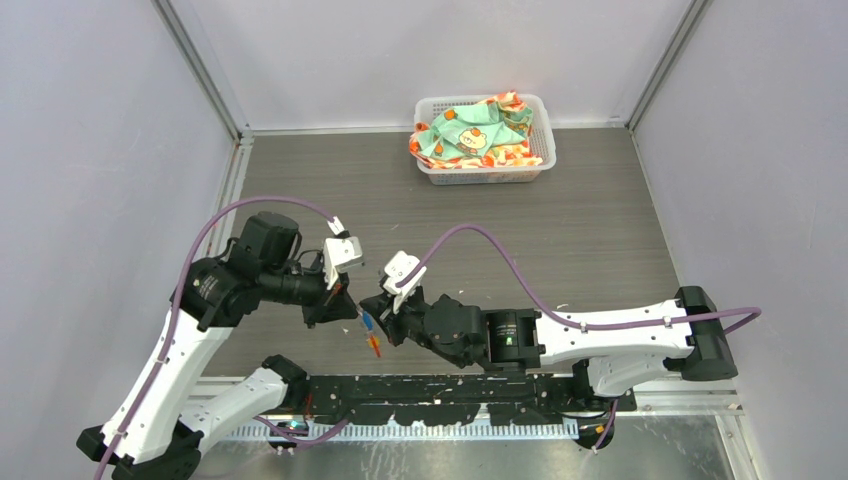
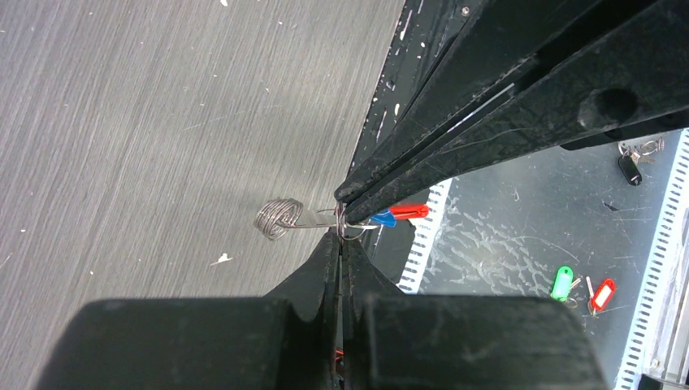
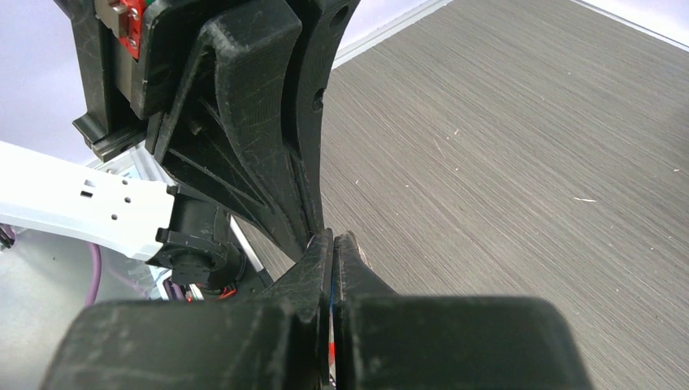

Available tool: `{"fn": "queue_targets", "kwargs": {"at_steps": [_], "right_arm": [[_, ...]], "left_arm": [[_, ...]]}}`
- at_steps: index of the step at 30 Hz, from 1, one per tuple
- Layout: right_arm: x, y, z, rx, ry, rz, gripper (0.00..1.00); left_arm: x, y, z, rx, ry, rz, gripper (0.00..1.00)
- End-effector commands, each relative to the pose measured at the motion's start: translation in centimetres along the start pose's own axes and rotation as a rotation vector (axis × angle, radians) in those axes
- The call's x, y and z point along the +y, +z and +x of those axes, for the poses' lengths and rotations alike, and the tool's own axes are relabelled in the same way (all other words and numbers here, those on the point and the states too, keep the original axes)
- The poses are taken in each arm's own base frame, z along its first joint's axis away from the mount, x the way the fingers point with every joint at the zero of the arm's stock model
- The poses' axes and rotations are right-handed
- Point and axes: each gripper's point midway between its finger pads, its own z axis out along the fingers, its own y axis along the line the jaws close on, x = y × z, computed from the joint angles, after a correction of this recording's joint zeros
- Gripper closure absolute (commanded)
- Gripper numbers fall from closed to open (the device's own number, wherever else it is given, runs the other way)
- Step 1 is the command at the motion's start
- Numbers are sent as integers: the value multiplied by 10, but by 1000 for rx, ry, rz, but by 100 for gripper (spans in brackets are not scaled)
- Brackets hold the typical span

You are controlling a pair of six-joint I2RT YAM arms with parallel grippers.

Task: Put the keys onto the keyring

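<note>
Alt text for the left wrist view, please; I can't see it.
Left gripper and right gripper, both shut, meet tip to tip above the grey table, the keyring pinched where they meet. Its wire coil sticks out left; a blue tag and red tag show right. A green tag and another red tag lie past the table edge.

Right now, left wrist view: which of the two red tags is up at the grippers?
The red tag beside the blue tag, at the left gripper tips. The other red tag lies down on the metal ledge by a green tag.
</note>
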Motion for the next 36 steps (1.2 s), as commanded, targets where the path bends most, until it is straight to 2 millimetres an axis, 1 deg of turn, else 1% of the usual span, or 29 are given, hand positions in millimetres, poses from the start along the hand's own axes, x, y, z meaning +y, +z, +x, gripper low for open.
{"fn": "queue_targets", "kwargs": {"at_steps": [1, 13, 19, 36], "right_arm": [[-3, -7, -22, -56, 52, 14, 99], [-7, -10, -12, -29, 48, 38, 99], [-7, -12, -14, -34, 47, 42, 99], [-11, -15, -4, -24, 72, 50, 99]], "left_arm": [[-3, -8, -16, -61, 44, -6, 100], [0, -9, -16, -64, 47, -29, 100], [0, -8, -16, -61, 44, -27, 99], [-3, -14, -23, -116, 82, -38, 99]]}}
